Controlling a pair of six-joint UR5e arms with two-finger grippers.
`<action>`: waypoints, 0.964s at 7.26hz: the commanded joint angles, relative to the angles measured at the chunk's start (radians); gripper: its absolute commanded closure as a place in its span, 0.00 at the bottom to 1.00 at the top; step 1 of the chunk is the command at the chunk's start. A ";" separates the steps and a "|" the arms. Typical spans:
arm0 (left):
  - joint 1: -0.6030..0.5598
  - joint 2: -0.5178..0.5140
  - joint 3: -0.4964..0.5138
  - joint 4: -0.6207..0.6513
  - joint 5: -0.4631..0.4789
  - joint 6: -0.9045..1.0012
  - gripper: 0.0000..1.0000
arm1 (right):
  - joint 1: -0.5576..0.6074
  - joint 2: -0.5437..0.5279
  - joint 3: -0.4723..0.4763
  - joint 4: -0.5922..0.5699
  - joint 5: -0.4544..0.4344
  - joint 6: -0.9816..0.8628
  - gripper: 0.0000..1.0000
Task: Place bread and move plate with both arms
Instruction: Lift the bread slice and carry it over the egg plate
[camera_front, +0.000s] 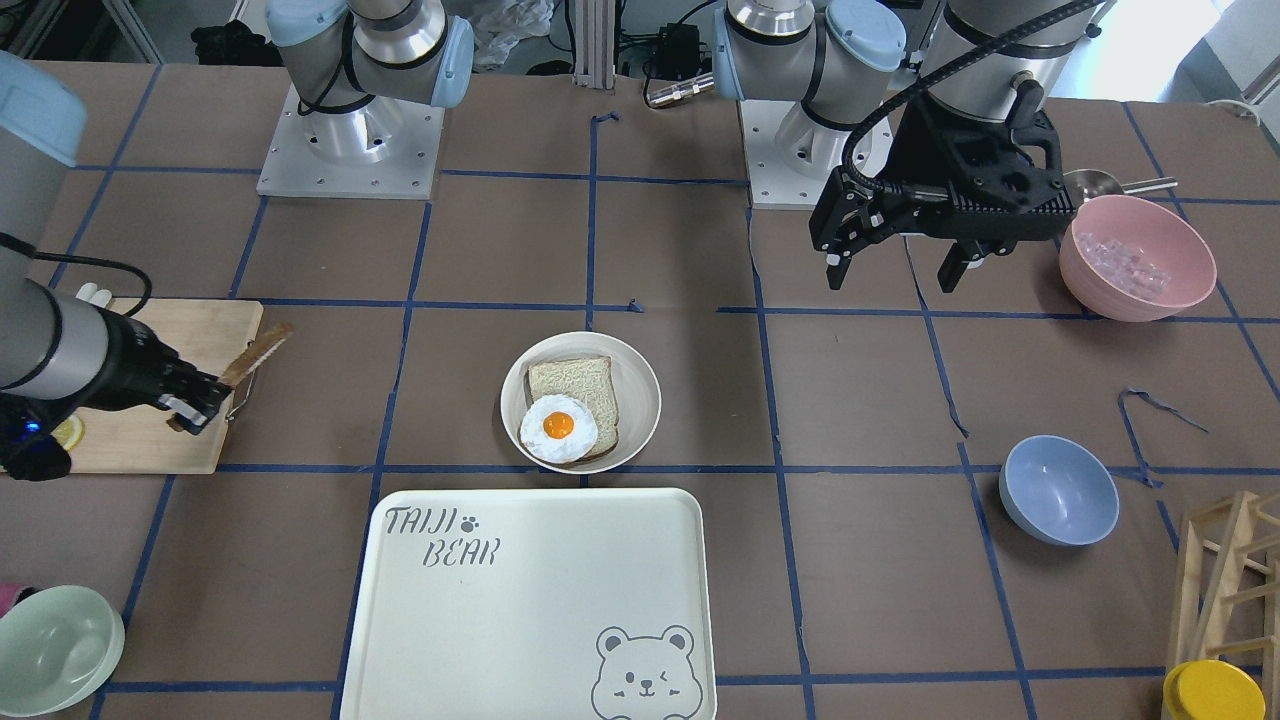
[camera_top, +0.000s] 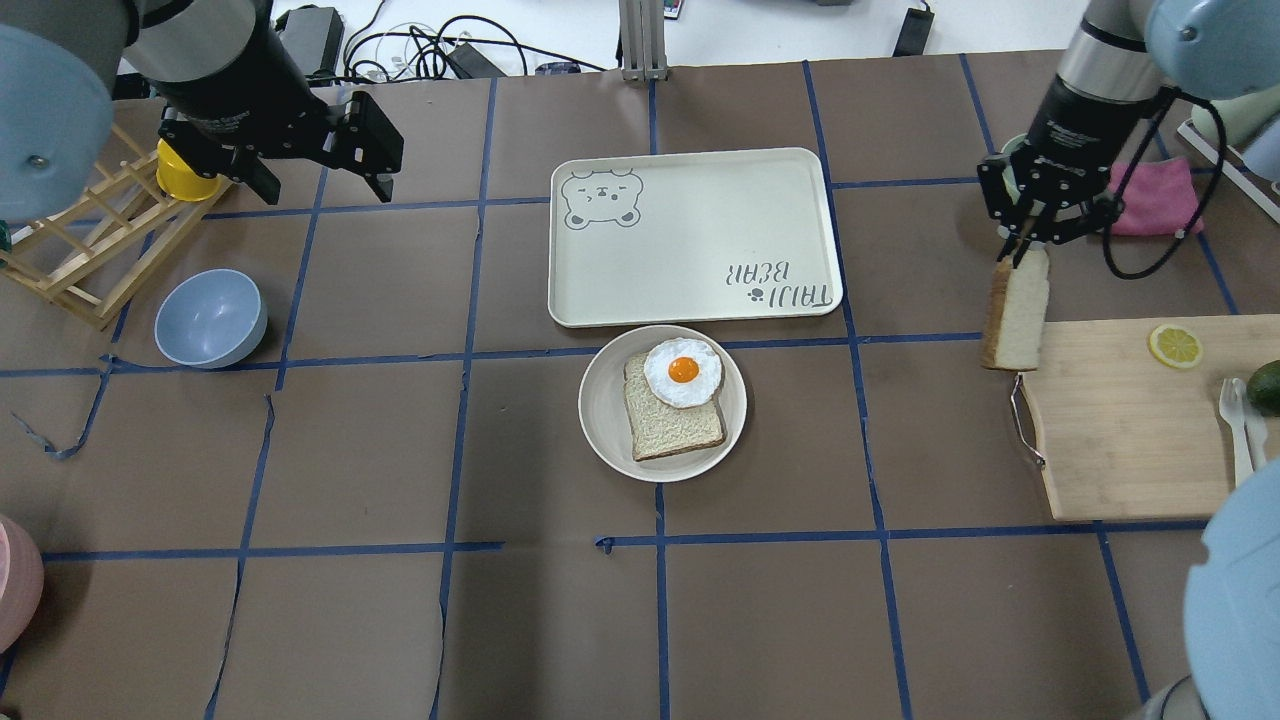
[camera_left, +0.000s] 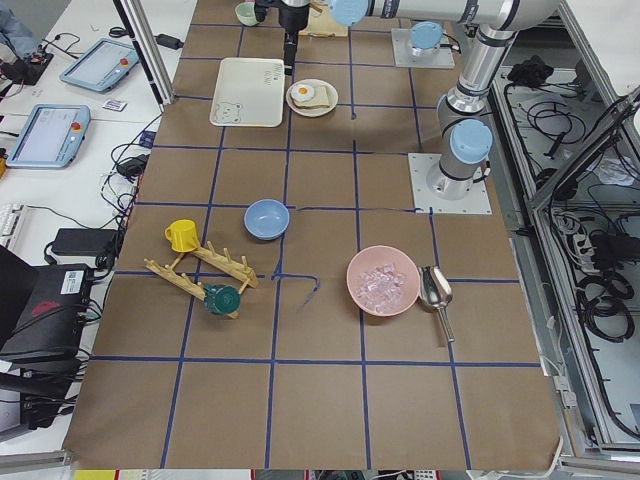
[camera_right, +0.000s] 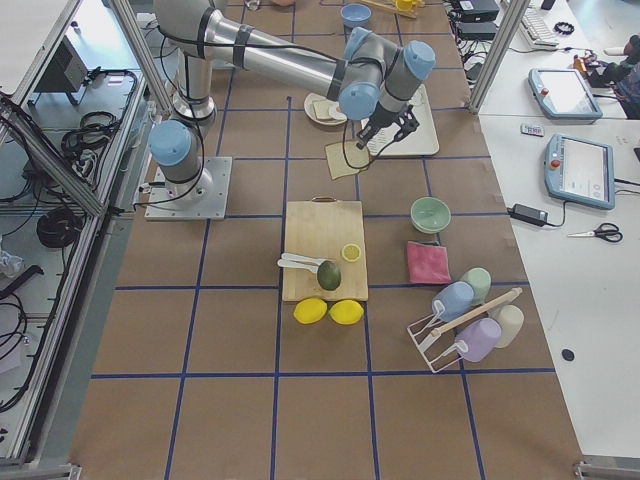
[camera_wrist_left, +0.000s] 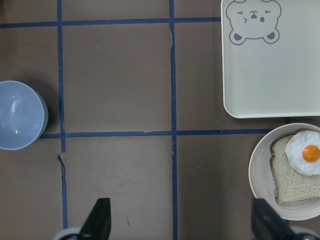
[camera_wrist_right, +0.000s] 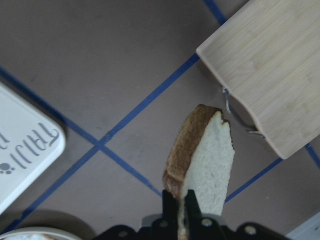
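bread (camera_top: 1017, 315) is off the bench, hanging edge-down from the right gripper (camera_top: 1022, 255), which is clamped on the slice's top edge. crust faces one side, pale crumb the other. it hangs just past the handle corner of the wooden cutting board (camera_top: 1120, 420), well apart from the plate (camera_top: 610, 420). pinching it at one edge lets the slice dangle flat, likely so it can be carried over and laid down on top.

plate sits mid-bench, just beside the near long edge of the tray (camera_top: 700, 230); cannot tell if they touch. it already holds a smaller slice (camera_top: 675, 425) with a fried egg (camera_top: 683, 372) over one corner, so the held bread looks meant to close the sandwich. placing not yet done, plate not yet moved.

left gripper (camera_top: 325, 185) has its fingers wide apart with nothing between them. it hovers above the bench on the far left side, near the blue bowl (camera_top: 210, 318), likely parked until the two-arm plate move.

writing: the tray is printed "taiji bear" in capitals with a small paw mark, plus a winking bear face in the opposite corner. no other readable labels.

a lemon slice (camera_top: 1175, 345) lies on the board.
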 joint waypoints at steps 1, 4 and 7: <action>0.000 0.000 0.000 0.000 0.000 0.000 0.00 | 0.193 0.024 -0.047 -0.004 0.136 0.287 1.00; 0.000 0.000 0.000 0.000 0.000 0.000 0.00 | 0.379 0.100 -0.052 -0.127 0.145 0.528 1.00; 0.000 0.000 0.000 0.000 -0.002 0.000 0.00 | 0.444 0.142 -0.046 -0.131 0.143 0.582 1.00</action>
